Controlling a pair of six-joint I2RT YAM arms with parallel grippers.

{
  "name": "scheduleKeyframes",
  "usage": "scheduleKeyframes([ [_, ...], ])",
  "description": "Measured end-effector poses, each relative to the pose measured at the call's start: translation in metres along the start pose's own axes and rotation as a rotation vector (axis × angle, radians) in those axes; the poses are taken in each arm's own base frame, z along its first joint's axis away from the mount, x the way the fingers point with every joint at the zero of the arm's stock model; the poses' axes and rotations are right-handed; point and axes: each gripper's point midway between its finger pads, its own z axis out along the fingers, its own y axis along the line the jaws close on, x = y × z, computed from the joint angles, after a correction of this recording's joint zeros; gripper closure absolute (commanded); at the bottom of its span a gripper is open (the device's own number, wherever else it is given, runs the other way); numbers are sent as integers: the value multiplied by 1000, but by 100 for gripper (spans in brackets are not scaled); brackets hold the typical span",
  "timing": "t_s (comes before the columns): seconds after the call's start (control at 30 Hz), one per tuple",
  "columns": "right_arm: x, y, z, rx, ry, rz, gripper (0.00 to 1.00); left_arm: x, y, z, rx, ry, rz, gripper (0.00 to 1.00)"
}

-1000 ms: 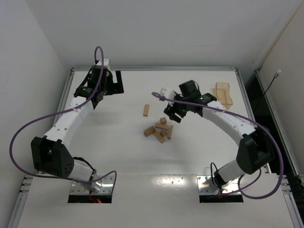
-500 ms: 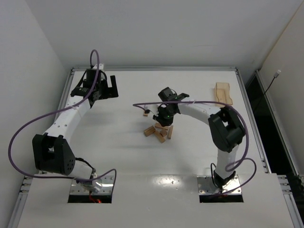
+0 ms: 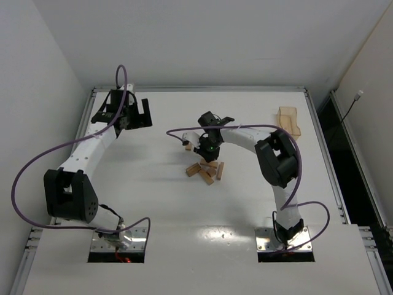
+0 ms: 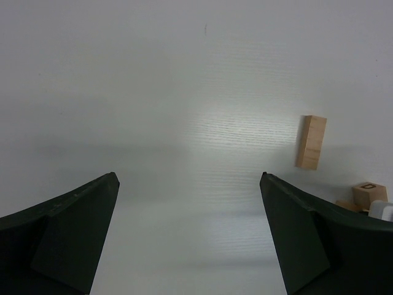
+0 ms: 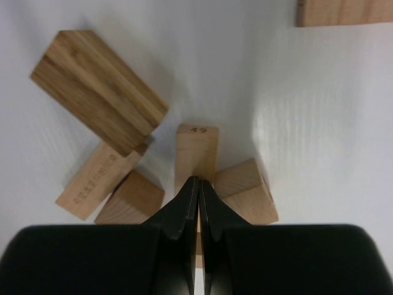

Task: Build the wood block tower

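Blocks (image 3: 206, 171) are lying in a loose, messy heap near the middle of the table (image 3: 153, 203), pointing every which way. One lone bar (image 3: 189, 143) sits off on its own just to the far-left of the pile, not touching it. The right claw (image 3: 207, 149) is parked right over the far edge of the heap. From its wrist cam the two fingers are pressed flat together with nothing pinched between them, and the tips are down over a narrow block (image 5: 196, 147) stamped 49. I honestly can't tell if they're touching it or just above it. Around that one there's a chunky block (image 5: 98, 92) up and to the left, sitting at an angle and overlapping a printed bar (image 5: 92, 181). A short piece (image 5: 245, 187) sits snug against the right side of the stamped one. The left claw (image 3: 136, 114) is way off at the far-left part of the table, well apart from the pile, with its fingers (image 4: 67, 233) spread wide over bare tabletop and holding nothing. A see-through tan tray (image 3: 288, 120) sits near the far-right corner, well away from the blocks.
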Motion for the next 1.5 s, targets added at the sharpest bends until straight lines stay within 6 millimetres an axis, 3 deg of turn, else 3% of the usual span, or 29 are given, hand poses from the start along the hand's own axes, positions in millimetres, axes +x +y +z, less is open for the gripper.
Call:
scheduleKeyframes([
  [0.2, 7, -18, -2, 59, 21, 27, 100, 4, -1, 4, 14, 19, -4, 0],
  [0.3, 19, -31, -3, 93, 47, 55, 97, 4, -3, 4, 23, 20, -4, 0],
  [0.43, 31, -40, -6, 105, 58, 94, 88, 6, -3, 6, 27, 28, -4, 0],
  [0.53, 32, -36, -8, 75, 46, 110, 74, 8, -4, 9, 30, 37, -3, 0],
  [0.67, 18, -22, -18, 33, 0, 96, 73, 9, -5, 9, 37, 40, -4, 0],
  [0.83, -16, -4, -51, 23, -104, 40, 69, 9, -5, 9, 40, 41, -4, 0],
  [0.93, -29, 5, -61, 23, -129, 2, 68, 9, -6, 9, 43, 42, -4, 0],
  [1.2, -11, 16, -42, 25, -52, -39, 66, 9, -7, 9, 50, 44, -4, 0],
  [1.3, -6, 11, -38, 43, -31, -52, 62, 9, -7, 9, 50, 44, -4, 0],
  [1.5, -4, 0, -31, 85, -14, -76, 62, 9, -7, 9, 50, 45, -4, 0],
])
